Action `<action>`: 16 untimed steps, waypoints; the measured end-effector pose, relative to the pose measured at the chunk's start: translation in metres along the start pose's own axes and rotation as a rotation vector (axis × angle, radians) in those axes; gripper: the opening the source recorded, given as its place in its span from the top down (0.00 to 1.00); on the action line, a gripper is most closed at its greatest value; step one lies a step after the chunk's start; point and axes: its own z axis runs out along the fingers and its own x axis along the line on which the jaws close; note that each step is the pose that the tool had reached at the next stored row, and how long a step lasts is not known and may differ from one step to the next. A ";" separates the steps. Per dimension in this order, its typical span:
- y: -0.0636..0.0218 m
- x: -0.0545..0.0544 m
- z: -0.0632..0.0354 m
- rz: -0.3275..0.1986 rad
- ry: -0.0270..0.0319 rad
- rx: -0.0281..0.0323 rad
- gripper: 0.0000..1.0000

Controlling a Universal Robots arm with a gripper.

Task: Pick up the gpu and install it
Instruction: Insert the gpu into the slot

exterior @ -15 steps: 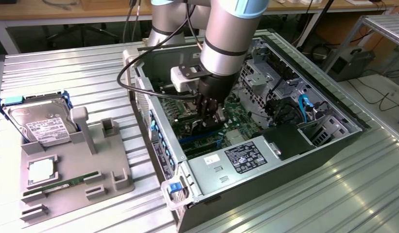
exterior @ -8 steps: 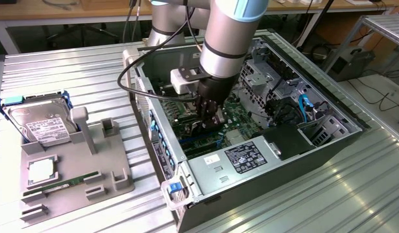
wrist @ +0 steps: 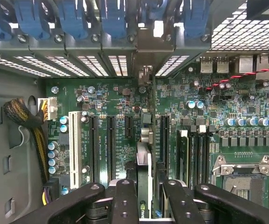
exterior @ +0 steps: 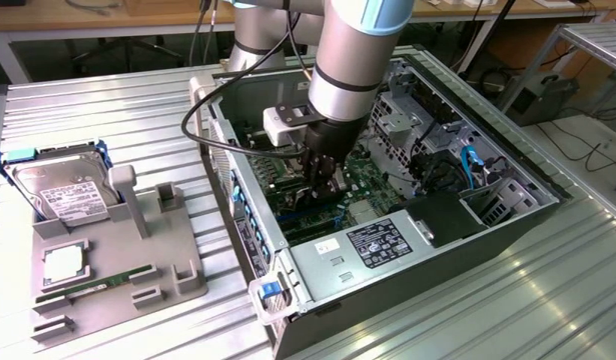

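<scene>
My gripper (exterior: 323, 186) (wrist: 146, 200) is down inside the open computer case (exterior: 508, 225), over the green motherboard (wrist: 125, 100). It is shut on the gpu (wrist: 144, 170), which I see edge-on as a thin black card between the two black fingers (wrist: 125, 200). The card stands upright among the black expansion slots (wrist: 111, 147). Its silvery bracket end (wrist: 146, 74) reaches toward the open gap in the row of rear slot covers (wrist: 116, 65). Whether the card's edge sits fully in a slot is hidden by the gripper.
On the exterior view's left, a grey fixture (exterior: 148, 217) holds a silver hard drive with blue rails (exterior: 62, 191), a square processor (exterior: 65, 262) and a green memory stick (exterior: 92, 286). The power supply (exterior: 373, 244), the drive cages (exterior: 428, 127) and cables crowd the case.
</scene>
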 end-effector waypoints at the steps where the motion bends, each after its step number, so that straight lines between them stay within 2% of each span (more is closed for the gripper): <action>1: 0.0000 0.000 0.0000 0.000 -0.0001 0.0000 0.74; 5: -0.0001 0.000 0.0002 0.000 -0.0006 0.0004 0.74; 6: -0.0001 0.000 0.0003 0.000 -0.0006 0.0003 0.73; 7: -0.0001 0.000 0.0002 0.000 -0.0005 0.0003 0.66; 10: 0.0000 0.000 -0.0013 0.000 0.0002 -0.0001 0.66; 11: 0.0001 0.000 -0.0038 0.000 0.0001 -0.0001 0.66; 16: 0.0014 0.000 -0.0313 0.000 -0.0002 0.0001 0.66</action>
